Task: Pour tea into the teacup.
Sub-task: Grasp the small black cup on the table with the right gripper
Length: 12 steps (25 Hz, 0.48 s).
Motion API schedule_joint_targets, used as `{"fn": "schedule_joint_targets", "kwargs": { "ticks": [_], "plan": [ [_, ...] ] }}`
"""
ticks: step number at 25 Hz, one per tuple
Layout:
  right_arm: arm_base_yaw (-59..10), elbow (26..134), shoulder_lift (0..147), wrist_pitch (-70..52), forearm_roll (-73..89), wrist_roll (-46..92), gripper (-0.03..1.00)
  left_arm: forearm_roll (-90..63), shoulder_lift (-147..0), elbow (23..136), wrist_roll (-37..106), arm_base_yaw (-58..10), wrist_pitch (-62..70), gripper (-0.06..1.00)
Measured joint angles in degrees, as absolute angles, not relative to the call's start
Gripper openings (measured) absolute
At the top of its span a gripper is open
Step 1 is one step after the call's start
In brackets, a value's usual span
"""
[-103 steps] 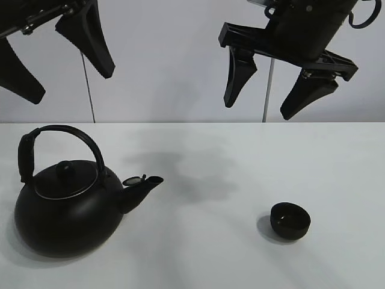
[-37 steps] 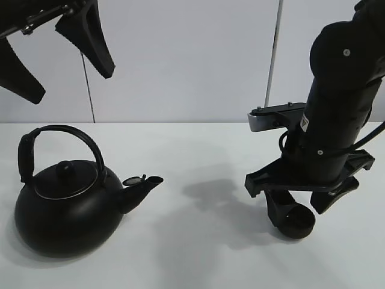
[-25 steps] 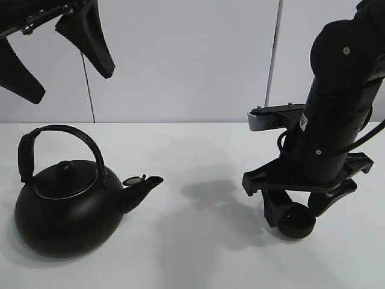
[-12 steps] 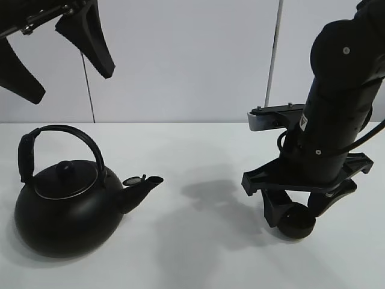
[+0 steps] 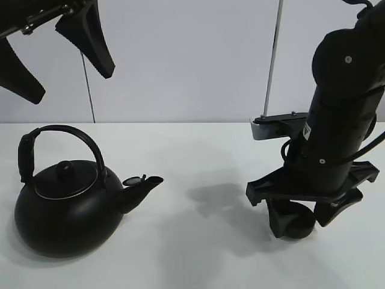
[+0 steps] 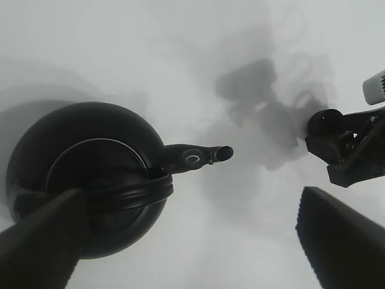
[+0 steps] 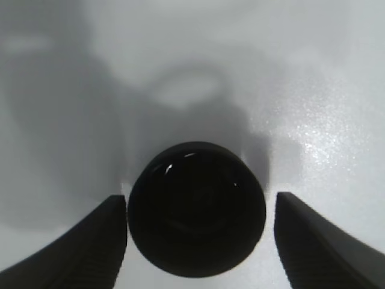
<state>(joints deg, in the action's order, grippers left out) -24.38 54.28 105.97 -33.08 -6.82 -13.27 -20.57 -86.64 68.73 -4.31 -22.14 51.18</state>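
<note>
The teacup [image 5: 299,224], tiny, round and glossy black, sits on the white table [image 5: 198,156] at the right. My right gripper [image 5: 302,221] is low over the table, open, with one finger on each side of the cup. In the right wrist view the teacup [image 7: 197,208] lies between the fingers [image 7: 90,241]; one nearly touches it, the other stands apart. The big black kettle [image 5: 66,211] with an arched handle stands at the left, spout toward the cup. My left gripper [image 5: 69,84] hangs open high above the kettle [image 6: 84,180].
A pale wall with two thin vertical seams [image 5: 271,66] stands behind the table. The right arm's thick black body [image 5: 337,120] rises over the cup. Bare table lies between the kettle's spout [image 5: 147,182] and the cup.
My right arm came down from high above and set its open fingers around the teacup; in the last half second it shifted slightly right and down. The kettle and left gripper have not moved.
</note>
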Motion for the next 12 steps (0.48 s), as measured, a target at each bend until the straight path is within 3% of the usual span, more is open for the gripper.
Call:
{"fn": "schedule_joint_targets", "kwargs": {
  "ticks": [4,12],
  "plan": [
    [-24.4,54.3,106.7,-32.9,-6.9,-13.9,0.39,-20.6,-86.6,68.7,-4.3,-22.1,51.2,0.68],
    [-24.4,57.2,106.5,-35.2,-6.4,-14.5,0.4,-20.6,-86.6,68.7,-4.3,-22.1,51.2,0.68]
  ]
}}
